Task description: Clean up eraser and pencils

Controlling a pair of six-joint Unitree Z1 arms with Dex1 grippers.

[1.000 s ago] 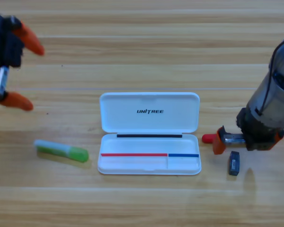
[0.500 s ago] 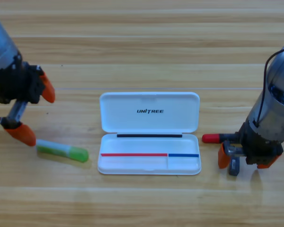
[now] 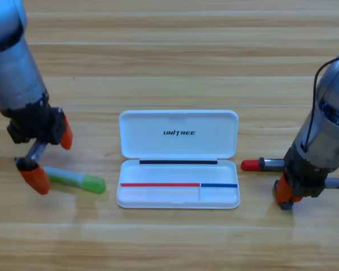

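High view shows the green pencil (image 3: 74, 180), pale and translucent with a darker green end, lying flat on the table (image 3: 169, 62) left of the case (image 3: 178, 160), while the red-ended marker (image 3: 262, 164) lies just right of the case with its dark barrel running under the right arm. The white case is open, its lid flat behind the tray, and the tray holds none of the task's things. Left gripper (image 3: 50, 157) has its orange jaws spread wide over the green pencil's pale end; right gripper (image 3: 288, 195) points down at the table below the marker, whether it is open or closed cannot be told, and the eraser is partly visible at its fingertips.
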